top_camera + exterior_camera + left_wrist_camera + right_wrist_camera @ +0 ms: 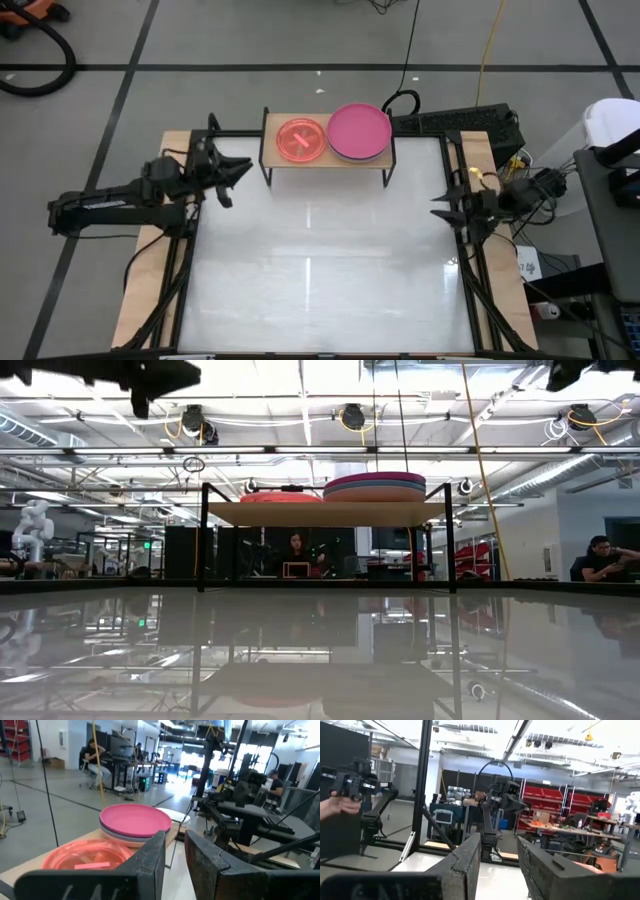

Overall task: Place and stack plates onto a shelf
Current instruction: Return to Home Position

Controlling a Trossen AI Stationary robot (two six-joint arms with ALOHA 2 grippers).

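- Light-wood shelf (pixel 328 160) at the far middle of the table (pixel 320 290), carrying all the plates in view as two stacks side by side.
- Small stack (pixel 301 140) on the shelf's left half, topped by a coral-pink plate. Seen level from the low view as one thin pink band, with the layers under it too thin to count.
- Large stack (pixel 359 131) on the right half, topped by the magenta plate. Paler rims show beneath it in the left wrist view. Sits close against the small stack, though cannot tell whether touching.
- No plate lying on the white tabletop or held by either arm in the high view.
- Judged from that: placing and stacking done, with nothing left to fetch or carry.
- Left gripper (pixel 175 842) over the table's left edge, near the shelf's left end but apart from it. Jaws narrowly parted and empty.
- Right gripper (pixel 498 840) over the table's right edge, nearer than the shelf and well apart from it. Jaws parted a little wider, also empty.
- Left to do, as a judgement: only settling both arms into their rest pose. Looks nearly reached, with each arm folded back along its own side and clear of the stacks.
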